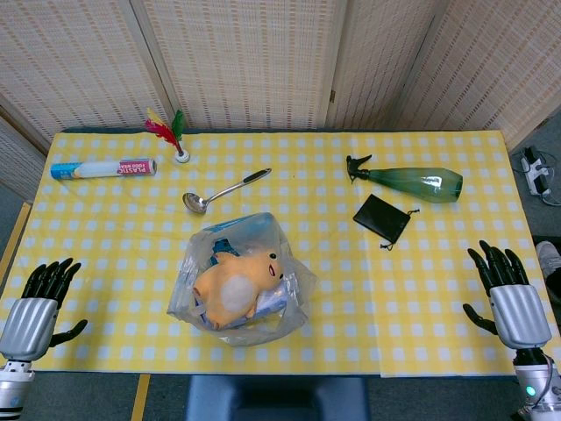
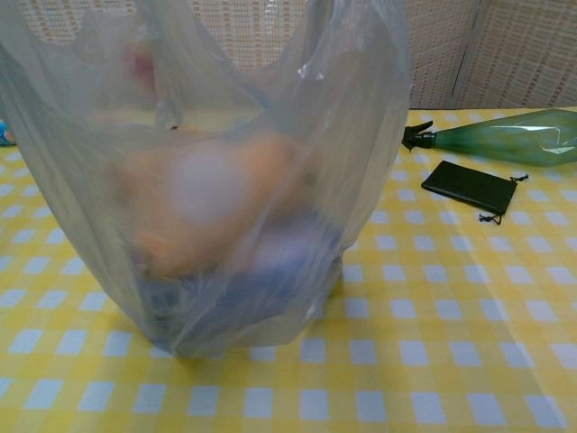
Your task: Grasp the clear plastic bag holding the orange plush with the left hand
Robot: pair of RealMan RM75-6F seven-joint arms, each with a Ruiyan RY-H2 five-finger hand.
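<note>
A clear plastic bag [image 1: 241, 281] lies near the table's front middle, with an orange plush [image 1: 235, 285] and something blue inside. In the chest view the clear plastic bag [image 2: 207, 171] fills the left and middle, and the orange plush [image 2: 203, 203] shows blurred through it. My left hand [image 1: 42, 303] hovers at the front left corner, fingers apart, holding nothing, well left of the bag. At the front right edge my right hand [image 1: 508, 294] is also open and empty. Neither hand appears in the chest view.
A yellow checked tablecloth [image 1: 421, 289] covers the table. Behind the bag lie a metal ladle [image 1: 223, 191], a green spray bottle [image 1: 412, 181], a black pouch [image 1: 381, 218], a plastic wrap roll [image 1: 103, 167] and a feather shuttlecock [image 1: 172, 136].
</note>
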